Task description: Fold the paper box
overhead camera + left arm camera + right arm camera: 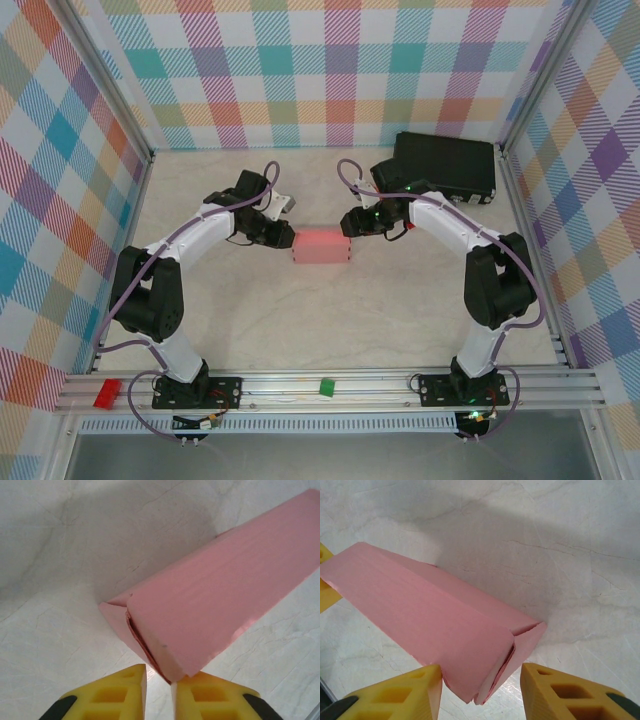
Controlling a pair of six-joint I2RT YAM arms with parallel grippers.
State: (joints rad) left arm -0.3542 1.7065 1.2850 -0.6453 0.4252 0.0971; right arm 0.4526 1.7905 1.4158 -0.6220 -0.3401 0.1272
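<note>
The paper box is a closed pink rectangular box lying flat mid-table, between the two arms. My left gripper is at its left end. In the left wrist view the box has its tucked end flap facing the yellow fingers. The left gripper stands narrowly open, and the box's lowest corner touches the right fingertip. My right gripper is at the right end of the box. That gripper is open around the end, with the left finger against the box's side and the right finger apart from it.
A black case lies at the back right, close behind the right arm. A small red piece and a green piece sit on the front rail. Plaid walls and metal posts enclose the marble-look table.
</note>
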